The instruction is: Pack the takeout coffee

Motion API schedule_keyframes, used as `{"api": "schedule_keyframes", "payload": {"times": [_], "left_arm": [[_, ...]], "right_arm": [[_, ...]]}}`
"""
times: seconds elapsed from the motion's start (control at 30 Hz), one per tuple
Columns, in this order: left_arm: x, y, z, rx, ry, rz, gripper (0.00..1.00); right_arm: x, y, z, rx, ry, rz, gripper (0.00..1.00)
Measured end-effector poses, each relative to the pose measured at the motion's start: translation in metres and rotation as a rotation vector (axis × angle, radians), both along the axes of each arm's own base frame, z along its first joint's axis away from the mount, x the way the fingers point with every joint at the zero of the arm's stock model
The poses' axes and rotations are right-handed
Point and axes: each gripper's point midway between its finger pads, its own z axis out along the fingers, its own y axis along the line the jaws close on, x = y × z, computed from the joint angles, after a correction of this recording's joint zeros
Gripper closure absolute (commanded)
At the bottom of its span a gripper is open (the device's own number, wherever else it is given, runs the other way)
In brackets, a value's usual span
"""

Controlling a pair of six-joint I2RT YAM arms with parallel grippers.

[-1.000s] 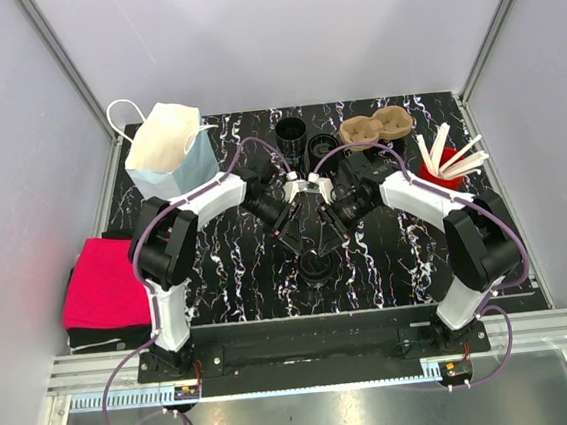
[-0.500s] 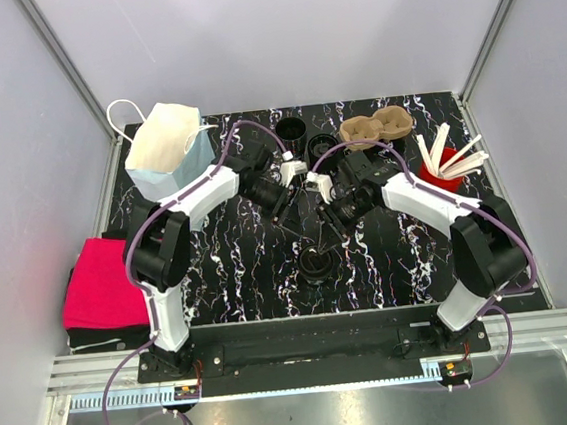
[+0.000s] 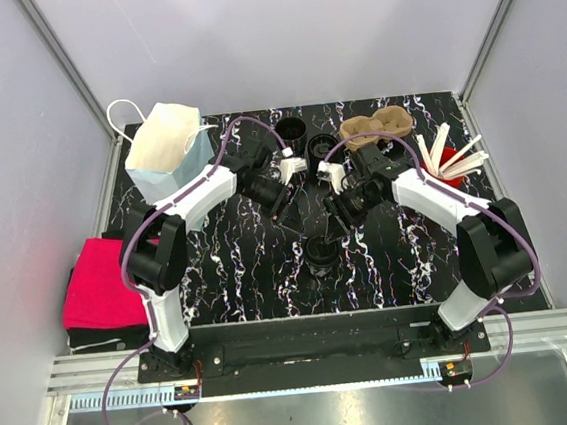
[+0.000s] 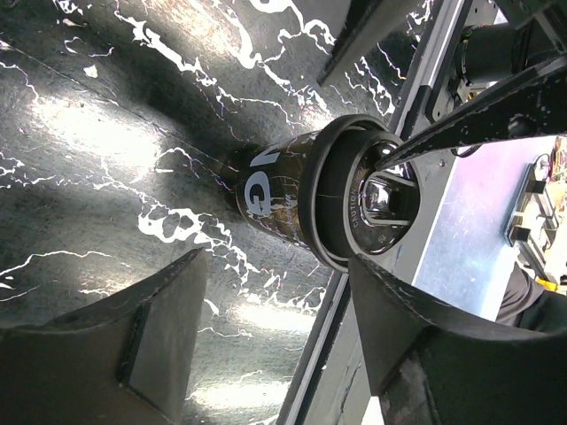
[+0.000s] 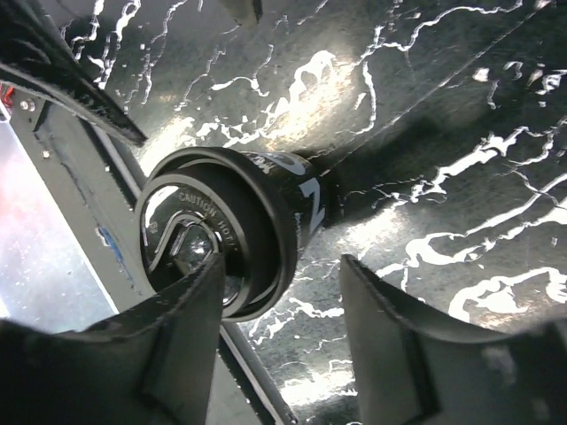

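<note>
A black takeout coffee cup with a black lid (image 3: 320, 252) stands upright on the marbled black table (image 3: 228, 263), free of both grippers. It fills the middle of the left wrist view (image 4: 341, 199), lid embossed "caution hot", and shows again in the right wrist view (image 5: 232, 228). My left gripper (image 3: 285, 204) hangs open behind the cup on its far left; its fingers (image 4: 155, 341) hold nothing. My right gripper (image 3: 336, 217) hangs open on the cup's far right, with nothing between its fingers (image 5: 403, 341). A pale paper bag (image 3: 165, 149) stands open at the back left.
Two more black cups (image 3: 291, 129) (image 3: 320, 149) stand at the back centre, next to a brown cardboard cup carrier (image 3: 376, 125). A red holder with wooden stirrers (image 3: 449, 161) is at the right. A pink cloth (image 3: 105, 285) lies off the table's left edge.
Both grippers have drawn back from the lidded cup toward the far side and opened wider. The cup has shifted slightly toward the back right.
</note>
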Motion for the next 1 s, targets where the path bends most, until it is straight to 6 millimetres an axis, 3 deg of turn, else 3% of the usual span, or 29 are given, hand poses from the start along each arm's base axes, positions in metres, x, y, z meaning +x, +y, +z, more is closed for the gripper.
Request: {"api": "schedule_keyframes", "payload": {"times": [0.23, 0.47, 0.7, 0.87, 1.0], "left_arm": [[0.000, 0.000, 0.001, -0.005, -0.013, -0.010, 0.28], [-0.002, 0.000, 0.006, -0.018, -0.040, -0.030, 0.28], [-0.018, 0.001, -0.003, -0.013, -0.032, -0.080, 0.27], [-0.029, 0.006, -0.012, 0.001, -0.016, -0.110, 0.27], [-0.032, 0.009, -0.006, -0.018, -0.022, -0.121, 0.26]], "right_arm": [[0.008, -0.010, 0.005, -0.021, -0.046, -0.023, 0.34], [0.003, -0.009, 0.023, 0.016, -0.071, -0.006, 0.34], [0.002, -0.008, 0.041, 0.035, -0.125, 0.050, 0.37], [-0.006, -0.013, 0.061, 0.022, -0.258, 0.129, 0.37], [-0.026, -0.001, 0.081, 0.003, -0.421, 0.272, 0.38]]}}
